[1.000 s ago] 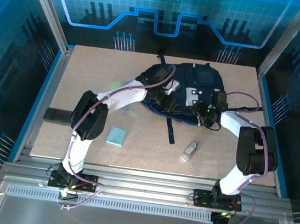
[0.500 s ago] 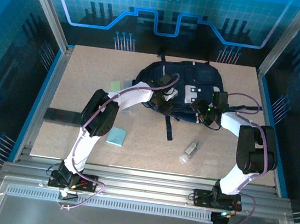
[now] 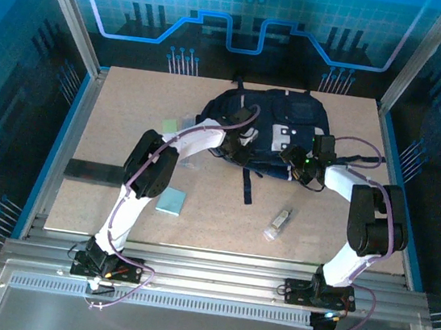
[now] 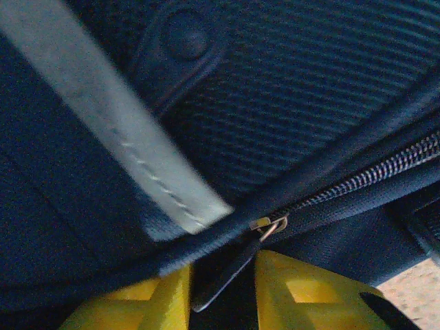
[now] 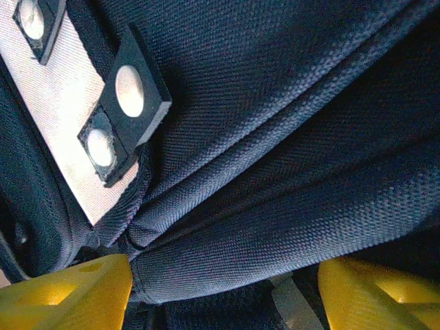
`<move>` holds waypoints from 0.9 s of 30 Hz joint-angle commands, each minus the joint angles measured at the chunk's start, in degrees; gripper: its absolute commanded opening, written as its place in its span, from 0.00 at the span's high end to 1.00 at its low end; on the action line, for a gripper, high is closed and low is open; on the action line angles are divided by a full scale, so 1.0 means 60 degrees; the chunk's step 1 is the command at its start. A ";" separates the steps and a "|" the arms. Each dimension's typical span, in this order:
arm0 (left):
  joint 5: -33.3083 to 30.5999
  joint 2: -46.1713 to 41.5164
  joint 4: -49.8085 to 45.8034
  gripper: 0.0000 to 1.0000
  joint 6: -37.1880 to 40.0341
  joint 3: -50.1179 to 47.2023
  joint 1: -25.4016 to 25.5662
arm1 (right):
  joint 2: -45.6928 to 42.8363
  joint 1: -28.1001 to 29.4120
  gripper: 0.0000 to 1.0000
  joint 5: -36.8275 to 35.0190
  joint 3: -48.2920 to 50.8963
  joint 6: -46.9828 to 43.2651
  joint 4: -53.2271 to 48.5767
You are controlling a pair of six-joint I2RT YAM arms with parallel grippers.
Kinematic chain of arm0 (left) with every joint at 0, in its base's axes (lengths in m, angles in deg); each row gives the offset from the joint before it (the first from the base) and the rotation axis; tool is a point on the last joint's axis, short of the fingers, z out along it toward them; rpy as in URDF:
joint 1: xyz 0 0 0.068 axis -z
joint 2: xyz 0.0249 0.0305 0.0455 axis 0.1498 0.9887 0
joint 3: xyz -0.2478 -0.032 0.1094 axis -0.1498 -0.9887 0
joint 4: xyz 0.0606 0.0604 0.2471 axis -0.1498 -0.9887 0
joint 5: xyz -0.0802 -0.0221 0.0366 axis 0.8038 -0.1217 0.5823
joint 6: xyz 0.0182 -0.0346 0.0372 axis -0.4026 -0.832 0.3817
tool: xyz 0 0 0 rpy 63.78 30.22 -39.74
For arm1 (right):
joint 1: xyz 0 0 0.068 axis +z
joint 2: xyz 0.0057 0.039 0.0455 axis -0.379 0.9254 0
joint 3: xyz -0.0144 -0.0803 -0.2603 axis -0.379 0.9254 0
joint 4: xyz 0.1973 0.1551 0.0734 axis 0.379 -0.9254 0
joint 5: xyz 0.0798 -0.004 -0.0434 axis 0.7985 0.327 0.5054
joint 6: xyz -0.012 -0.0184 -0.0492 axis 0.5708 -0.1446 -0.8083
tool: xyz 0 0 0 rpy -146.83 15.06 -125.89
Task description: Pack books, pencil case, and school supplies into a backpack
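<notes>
Position: backpack (image 3: pixel 288 113) lay at far middle of table (image 3: pixel 129 120) | left claw (image 4: pixel 221 289) narrowly parted around zipper pull (image 4: pixel 237 265), grip could not be told | right claw (image 5: pixel 227 271) wide open around fold of backpack fabric

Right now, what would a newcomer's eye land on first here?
The dark navy backpack at the table's far middle dominates. Up close, its zipper pull lies between the left claw's yellow fingers, while bunched fabric spans the right claw. A teal pad and clear tube lie nearer.
</notes>
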 commanded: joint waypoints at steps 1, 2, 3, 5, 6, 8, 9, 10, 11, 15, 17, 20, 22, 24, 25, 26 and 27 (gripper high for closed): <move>0.1153 0.0303 0.0429 0.78 -0.1126 -0.0246 -0.0515 | -0.0060 -0.0117 0.27 -0.0311 0.0231 -0.0149 -0.0495; 0.1210 0.0314 0.0479 0.84 -0.1224 -0.0265 -0.0582 | -0.0065 -0.0106 0.27 -0.0311 0.0231 -0.0161 -0.0504; 0.1271 0.0350 0.0468 0.89 -0.1255 -0.0244 -0.0595 | -0.0081 -0.0117 0.27 -0.0325 0.0231 -0.0171 -0.0523; 0.1203 0.0360 0.0383 1.00 -0.1222 -0.0235 -0.0600 | -0.0092 -0.0107 0.27 -0.0437 0.0231 -0.0196 -0.0571; 0.1179 0.0338 0.0309 1.00 -0.1189 -0.0236 -0.0603 | -0.0089 -0.0118 0.27 -0.0503 0.0231 -0.0202 -0.0568; 0.1078 0.0200 0.0051 1.00 -0.1059 -0.0236 -0.0607 | -0.0006 -0.0169 0.27 -0.0573 0.0231 -0.0114 -0.0530; 0.0994 0.0090 -0.0095 1.00 -0.0992 -0.0236 -0.0602 | 0.0079 -0.0214 0.27 -0.0532 0.0231 -0.0046 -0.0463; 0.0823 -0.0069 -0.0276 1.00 -0.0905 -0.0249 -0.0601 | 0.0164 -0.0281 0.27 -0.0524 0.0231 0.0014 -0.0399; 0.0594 -0.0241 -0.0531 1.00 -0.0792 -0.0247 -0.0606 | 0.0274 -0.0315 0.27 -0.0640 0.0231 0.0027 -0.0453; -0.0671 -0.0886 -0.1403 1.00 -0.0233 -0.0248 -0.0652 | 0.0570 -0.0418 0.29 -0.1300 -0.0018 0.0051 -0.0861; -0.1298 -0.1084 -0.1718 1.00 -0.0006 -0.0292 -0.0789 | 0.0638 -0.0488 0.31 -0.1482 -0.0046 0.0132 -0.0872; -0.1720 -0.1254 -0.1931 1.00 0.0163 -0.0443 -0.1104 | 0.0703 -0.0580 0.31 -0.1651 -0.0174 0.0131 -0.0975; -0.1733 -0.1331 -0.1929 1.00 0.0150 -0.0563 -0.1353 | 0.0745 -0.0616 0.31 -0.1579 -0.0269 0.0099 -0.0999; -0.1670 -0.1376 -0.1980 1.00 0.0038 -0.0565 -0.1553 | 0.0760 -0.0629 0.31 -0.1531 -0.0403 0.0009 -0.1028; -0.1492 -0.1396 -0.2016 1.00 -0.0033 -0.0492 -0.1596 | 0.0726 -0.0643 0.31 -0.1413 -0.0497 -0.0071 -0.1051; -0.1166 -0.1434 -0.2024 1.00 -0.0104 -0.0429 -0.1589 | 0.0687 -0.0649 0.31 -0.1243 -0.0587 -0.0151 -0.1050; -0.0545 -0.1497 -0.1979 1.00 -0.0195 -0.0331 -0.1562 | 0.0627 -0.0657 0.31 -0.1061 -0.0719 -0.0228 -0.1139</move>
